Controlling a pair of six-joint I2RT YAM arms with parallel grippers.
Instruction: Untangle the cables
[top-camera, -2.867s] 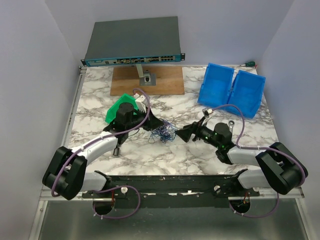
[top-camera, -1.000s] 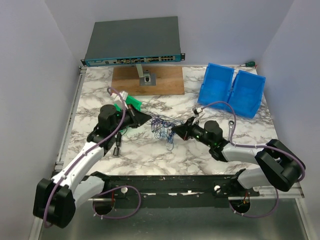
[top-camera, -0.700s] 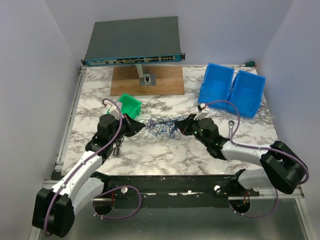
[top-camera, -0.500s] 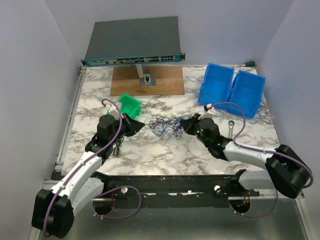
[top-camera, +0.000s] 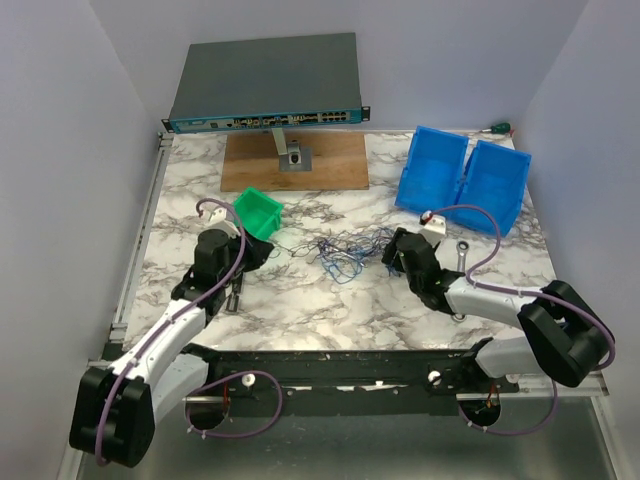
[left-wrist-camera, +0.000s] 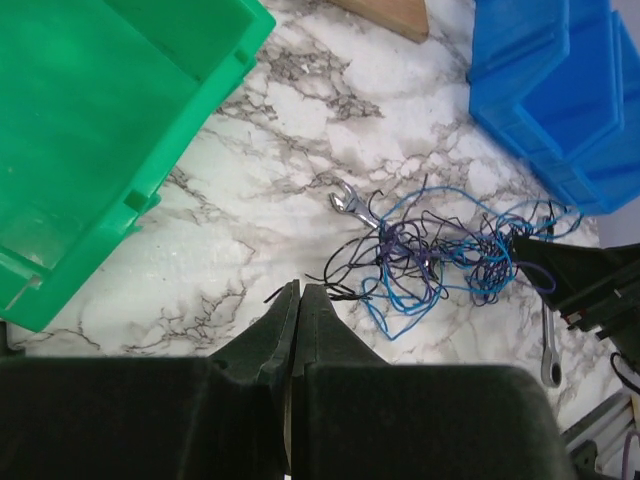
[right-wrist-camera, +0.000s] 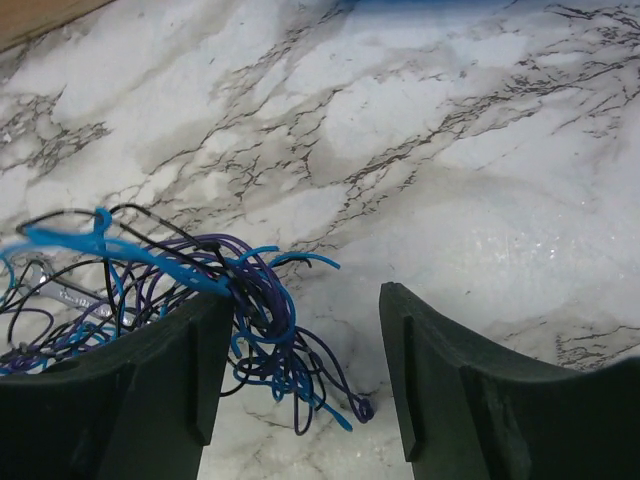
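Observation:
The cables (top-camera: 345, 255) are thin blue, purple and black wires, spread in a loose tangle on the marble between my two grippers. My left gripper (top-camera: 272, 250) is at their left end. In the left wrist view its jaws (left-wrist-camera: 298, 290) are shut, with a black strand pinched at the tips and the tangle (left-wrist-camera: 440, 250) lying ahead. My right gripper (top-camera: 392, 255) is at their right end. In the right wrist view it (right-wrist-camera: 300, 300) is open, and the wires (right-wrist-camera: 250, 300) lie against the inner face of its left finger (right-wrist-camera: 170, 370).
A green bin (top-camera: 258, 212) is just behind my left gripper. Two blue bins (top-camera: 465, 180) stand at the back right. A silver wrench (top-camera: 462, 250) lies right of my right gripper, and a smaller one (left-wrist-camera: 350, 203) lies under the tangle. A network switch (top-camera: 265, 85) and a wooden board (top-camera: 295, 160) are at the back.
The grippers drew apart and the tight bundle stretched into a wider, looser tangle. The right gripper, closed on the wires before, moved right and now stands open.

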